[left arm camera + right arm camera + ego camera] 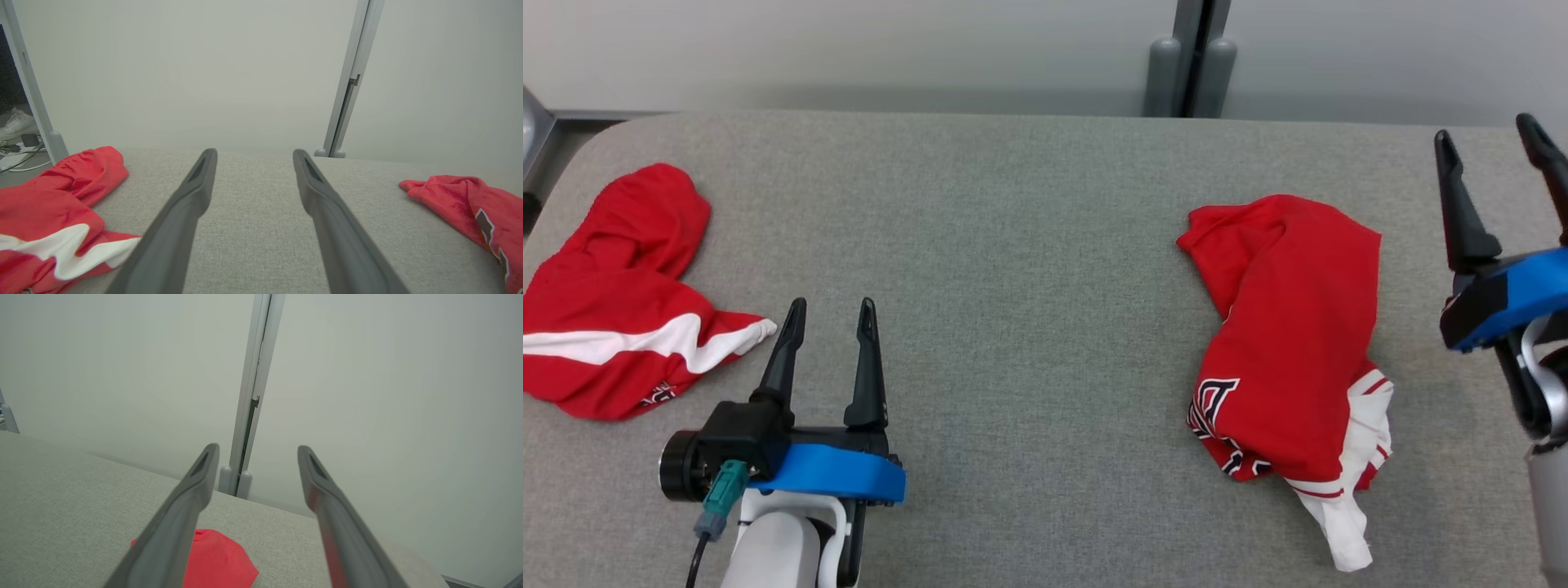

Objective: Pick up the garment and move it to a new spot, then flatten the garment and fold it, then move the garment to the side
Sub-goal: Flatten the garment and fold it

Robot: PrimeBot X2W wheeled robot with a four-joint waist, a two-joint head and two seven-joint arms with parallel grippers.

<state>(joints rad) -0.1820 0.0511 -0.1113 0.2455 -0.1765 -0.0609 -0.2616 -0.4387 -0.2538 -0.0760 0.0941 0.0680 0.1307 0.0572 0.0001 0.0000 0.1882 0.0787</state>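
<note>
While the left gripper (833, 304) and right gripper (1485, 126) hang spread and empty, the right should probably pinch the crumpled garment (621, 278) deep at 1 thick fold.

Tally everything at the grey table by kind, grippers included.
Red-and-white garments: 2 (left garment, right garment)
Grippers: 2 (left gripper, right gripper, both open and empty)
Total: 4
</note>
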